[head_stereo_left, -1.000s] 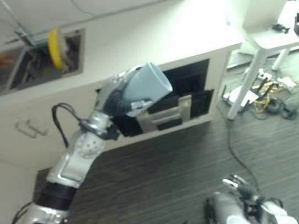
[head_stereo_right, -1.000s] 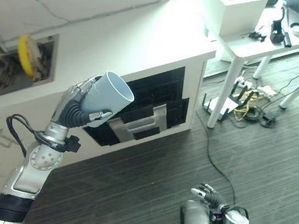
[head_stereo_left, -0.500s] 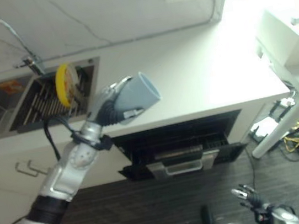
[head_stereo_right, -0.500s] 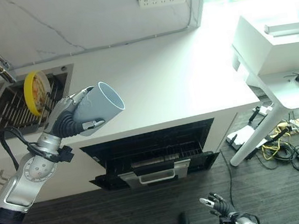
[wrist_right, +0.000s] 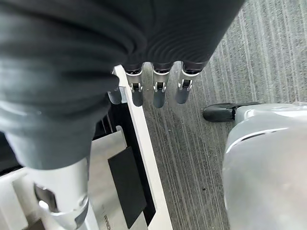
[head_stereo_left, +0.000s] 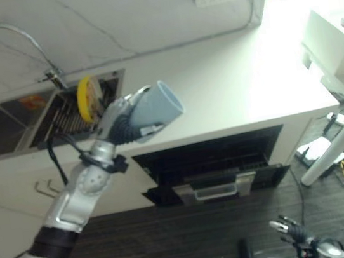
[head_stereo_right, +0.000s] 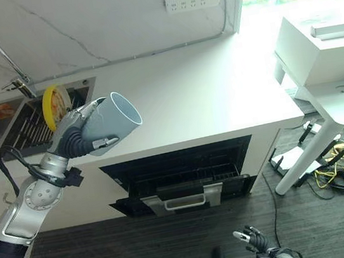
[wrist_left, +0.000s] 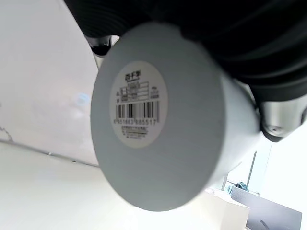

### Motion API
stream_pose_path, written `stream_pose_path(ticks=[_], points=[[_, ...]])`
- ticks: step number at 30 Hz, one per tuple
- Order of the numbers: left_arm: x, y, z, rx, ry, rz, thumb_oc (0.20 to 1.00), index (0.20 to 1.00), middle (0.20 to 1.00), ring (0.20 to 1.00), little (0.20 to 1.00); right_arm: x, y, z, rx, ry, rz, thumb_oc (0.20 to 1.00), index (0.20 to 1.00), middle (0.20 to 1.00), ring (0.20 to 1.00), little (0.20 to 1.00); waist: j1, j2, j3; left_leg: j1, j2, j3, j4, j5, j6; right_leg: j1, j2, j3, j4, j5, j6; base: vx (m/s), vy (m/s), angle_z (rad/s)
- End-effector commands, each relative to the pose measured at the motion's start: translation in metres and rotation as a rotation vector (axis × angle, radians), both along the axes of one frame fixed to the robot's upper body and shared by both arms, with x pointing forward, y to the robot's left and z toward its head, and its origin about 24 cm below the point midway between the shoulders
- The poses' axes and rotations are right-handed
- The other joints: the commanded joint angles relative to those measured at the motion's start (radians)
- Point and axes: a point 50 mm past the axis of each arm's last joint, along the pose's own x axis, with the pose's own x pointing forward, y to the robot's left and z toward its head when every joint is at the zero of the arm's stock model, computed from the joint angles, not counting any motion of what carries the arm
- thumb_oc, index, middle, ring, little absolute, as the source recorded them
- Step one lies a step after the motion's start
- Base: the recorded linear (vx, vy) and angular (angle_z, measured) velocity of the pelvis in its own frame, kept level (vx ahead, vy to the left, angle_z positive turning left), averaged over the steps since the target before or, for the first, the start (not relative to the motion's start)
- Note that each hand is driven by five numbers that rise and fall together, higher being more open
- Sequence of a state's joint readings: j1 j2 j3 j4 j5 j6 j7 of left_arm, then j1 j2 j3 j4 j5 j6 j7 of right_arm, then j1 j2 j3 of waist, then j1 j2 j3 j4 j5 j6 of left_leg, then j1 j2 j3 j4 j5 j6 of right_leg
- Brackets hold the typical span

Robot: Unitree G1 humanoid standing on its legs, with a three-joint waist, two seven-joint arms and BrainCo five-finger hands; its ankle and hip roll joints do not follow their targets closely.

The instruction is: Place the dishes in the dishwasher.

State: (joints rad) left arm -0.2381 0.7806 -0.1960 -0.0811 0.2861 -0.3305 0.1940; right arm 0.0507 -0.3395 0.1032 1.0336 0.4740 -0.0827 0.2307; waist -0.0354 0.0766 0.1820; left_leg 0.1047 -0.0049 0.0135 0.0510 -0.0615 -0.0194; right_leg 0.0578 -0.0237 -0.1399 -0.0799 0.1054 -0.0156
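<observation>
Left hand (head_stereo_right: pixel 76 137) curled round a plain grey-blue cup (head_stereo_right: pixel 110 121), tipped sideways, open mouth facing right, white barcode sticker (wrist_left: pixel 135 106) on its base, held above the table (head_stereo_right: pixel 205 92) edge over the open dishwasher (head_stereo_right: pixel 179 178). Right hand (wrist_right: pixel 156 86) low, fingers loosely straight, empty.

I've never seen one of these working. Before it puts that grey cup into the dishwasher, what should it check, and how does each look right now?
1. Cup held firmly: ok, the left hand is curled round it.
2. Cup over the dishwasher: ok, it is up at counter level, above the left part of the opening.
3. Dishwasher open: ok, its door is down.
4. Free rack slot: cannot tell, the inside is dark.
5. Right hand out of the way: ok, low over the floor, fingers relaxed.
6. Yellow plate waiting: ok, upright in the sink rack.
</observation>
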Motion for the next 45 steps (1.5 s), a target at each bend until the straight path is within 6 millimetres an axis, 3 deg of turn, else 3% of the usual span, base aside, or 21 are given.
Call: stream_pose_path(ticks=[1, 4, 7, 9, 12, 16, 22, 25, 29, 31, 37, 44, 45], points=[[0.0, -0.004, 0.037, -0.089, -0.156, -0.064, 0.2, 0.2, 0.2, 0.2, 0.2, 0.016, -0.027, 0.015, -0.059, -0.09, -0.108, 1.0, 1.0, 1.0, 1.0, 1.0, -0.035, -0.044, -0.002, -0.055, 0.063, 0.111, 0.084, -0.043, -0.02, 0.029, -0.042, -0.007, 0.132, -0.2, 0.092, -0.13, 0.294, 0.29], [0.004, -0.011, 0.041, -0.084, -0.144, -0.104, 0.2, 0.2, 0.2, 0.2, 0.2, 0.009, -0.031, 0.015, -0.041, -0.107, -0.197, 1.0, 1.0, 1.0, 1.0, 1.0, -0.061, -0.039, 0.002, -0.01, 0.076, 0.152, -0.024, -0.006, -0.02, 0.024, -0.065, -0.035, 0.132, -0.182, 0.124, -0.08, 0.223, 0.38], [0.009, -0.018, 0.039, -0.047, -0.127, -0.125, 0.2, 0.2, 0.2, 0.2, 0.2, 0.005, -0.02, 0.012, 0.0, -0.12, -0.215, 1.0, 1.0, 1.0, 1.0, 1.0, -0.08, -0.042, 0.006, 0.029, 0.056, 0.119, -0.09, -0.003, 0.006, -0.01, -0.079, 0.01, 0.175, -0.169, 0.159, -0.07, 0.042, 0.19], [0.01, -0.023, 0.036, -0.032, -0.11, -0.132, 0.2, 0.2, 0.2, 0.2, 0.2, 0.01, -0.011, 0.012, 0.03, -0.154, -0.21, 1.0, 1.0, 1.0, 1.0, 1.0, -0.076, -0.037, 0.003, 0.031, 0.053, 0.127, -0.101, -0.004, 0.018, -0.019, -0.081, -0.006, 0.236, -0.199, 0.16, -0.09, -0.06, 0.03], [0.011, -0.025, 0.033, -0.083, -0.086, -0.112, 0.2, 0.2, 0.2, 0.2, 0.2, 0.03, 0.002, 0.02, 0.047, -0.248, -0.195, 1.0, 1.0, 1.0, 1.0, 1.0, -0.056, -0.043, 0.0, 0.03, 0.057, 0.159, -0.103, -0.002, 0.019, -0.017, -0.11, -0.06, 0.228, -0.193, 0.166, -0.06, -0.145, 0.21], [0.008, -0.011, 0.021, -0.299, -0.037, -0.089, 0.2, 0.2, 0.2, 0.2, 0.2, 0.051, 0.008, 0.042, 0.042, -0.4, -0.199, 1.0, 1.0, 1.0, 1.0, 1.0, -0.056, -0.052, 0.003, 0.029, 0.091, 0.208, -0.096, 0.003, -0.001, 0.0, -0.116, -0.085, 0.185, -0.185, 0.163, -0.07, -0.135, -0.19], [-0.008, 0.002, -0.007, -0.615, -0.037, -0.068, 0.2, 0.2, 0.2, 0.2, 0.2, 0.061, -0.019, 0.095, -0.058, -0.708, -0.311, 1.0, 1.0, 1.0, 1.0, 1.0, -0.089, -0.077, -0.002, 0.037, 0.105, 0.229, -0.083, -0.001, -0.011, 0.019, -0.11, -0.066, 0.145, -0.173, 0.157, -0.02, -0.063, -0.23], [-0.012, 0.002, -0.014, -0.693, -0.059, -0.054, 0.2, 0.2, 0.2, 0.2, 0.2, 0.065, -0.027, 0.117, -0.074, -0.819, -0.347, 1.0, 1.0, 1.0, 1.0, 1.0, -0.105, -0.087, -0.005, 0.039, 0.108, 0.239, -0.073, -0.008, -0.01, 0.016, -0.11, -0.057, 0.145, -0.171, 0.157, -0.03, -0.011, -0.23], [-0.018, -0.001, -0.02, -0.759, -0.203, 0.036, 0.2, 0.2, 0.2, 0.2, 0.2, 0.078, -0.026, 0.163, -0.088, -1.071, -0.338, 1.0, 1.0, 1.0, 1.0, 1.0, -0.131, -0.096, -0.014, 0.046, 0.102, 0.251, -0.057, -0.024, -0.002, 0.009, -0.108, -0.023, 0.146, -0.164, 0.158, -0.03, 0.031, -0.35], [-0.019, -0.001, -0.02, -0.763, -0.218, 0.037, 0.2, 0.2, 0.2, 0.2, 0.2, 0.079, -0.024, 0.167, -0.091, -1.093, -0.327, 1.0, 1.0, 1.0, 1.0, 1.0, -0.132, -0.096, -0.015, 0.046, 0.101, 0.252, -0.054, -0.027, 0.0, 0.007, -0.108, -0.018, 0.148, -0.164, 0.158, -0.01, 0.041, -0.11], [-0.023, -0.004, -0.015, -0.747, -0.451, 0.185, 0.2, 0.2, 0.2, 0.2, 0.2, 0.091, 0.003, 0.21, 0.001, -1.324, -0.096, 1.0, 1.0, 1.0, 1.0, 1.0, -0.149, -0.095, -0.027, 0.052, 0.087, 0.263, -0.043, -0.044, 0.008, 0.001, -0.113, 0.013, 0.152, -0.161, 0.164, -0.02, 0.063, -0.14], [-0.023, -0.019, -0.009, -0.559, -0.619, 0.239, 0.2, 0.2, 0.2, 0.2, 0.2, 0.105, 0.059, 0.249, 0.297, -1.454, 0.265, 1.0, 1.0, 1.0, 1.0, 1.0, -0.132, -0.095, -0.044, 0.055, 0.079, 0.254, -0.048, -0.046, 0.005, 0.008, -0.117, 0.013, 0.144, -0.16, 0.166, 0.01, 0.01, -0.01], [-0.021, -0.022, -0.013, -0.544, -0.588, 0.255, 0.2, 0.2, 0.2, 0.2, 0.2, 0.108, 0.078, 0.257, 0.36, -1.455, 0.367, 1.0, 1.0, 1.0, 1.0, 1.0, -0.115, -0.095, -0.054, 0.057, 0.077, 0.244, -0.054, -0.044, 0.0, 0.019, -0.116, 0.006, 0.132, -0.16, 0.166, 0.05, -0.004, 0.09]])
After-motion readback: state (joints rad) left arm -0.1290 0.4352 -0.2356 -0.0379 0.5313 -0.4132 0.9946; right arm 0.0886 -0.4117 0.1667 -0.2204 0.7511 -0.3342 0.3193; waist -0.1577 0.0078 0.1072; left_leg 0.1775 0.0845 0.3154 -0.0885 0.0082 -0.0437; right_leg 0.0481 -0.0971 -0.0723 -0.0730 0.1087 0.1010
